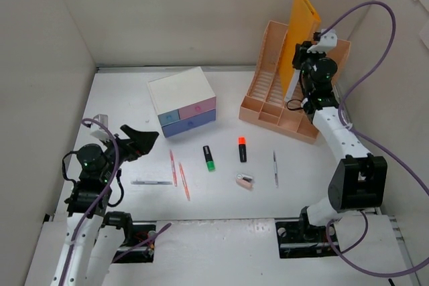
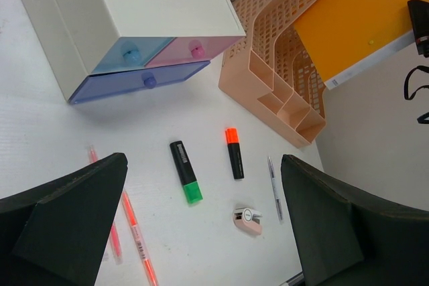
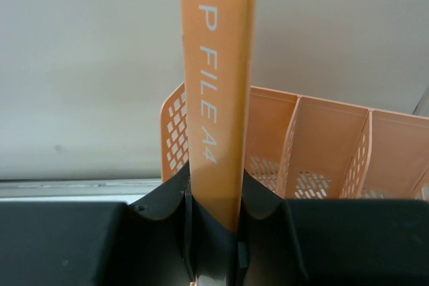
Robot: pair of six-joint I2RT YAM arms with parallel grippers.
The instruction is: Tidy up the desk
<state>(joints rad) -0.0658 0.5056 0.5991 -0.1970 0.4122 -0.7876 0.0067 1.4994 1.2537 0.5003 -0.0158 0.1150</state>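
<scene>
The white desk [image 1: 120, 98] carries scattered stationery: a green highlighter [image 1: 209, 157], an orange highlighter [image 1: 242, 149], a small pink correction-tape-like piece [image 1: 244, 181], a grey pen [image 1: 275, 167], two orange-pink pens [image 1: 178, 172] and another grey pen [image 1: 152, 182]. My right gripper [image 1: 303, 55] is shut on an orange A4 clip file [image 1: 301, 28] and holds it upright over the peach file organizer [image 1: 268, 95]. The right wrist view shows the file [image 3: 218, 65] clamped between my fingers [image 3: 161, 205]. My left gripper [image 1: 137, 140] is open and empty at the left, above the desk.
A white box with pink and blue drawers [image 1: 182, 102] stands at the back centre. Upright white panels enclose the desk on three sides. In the left wrist view the highlighters [image 2: 186, 172], the pink piece [image 2: 248, 220] and the organizer [image 2: 281, 78] lie ahead of my open left gripper [image 2: 204, 165].
</scene>
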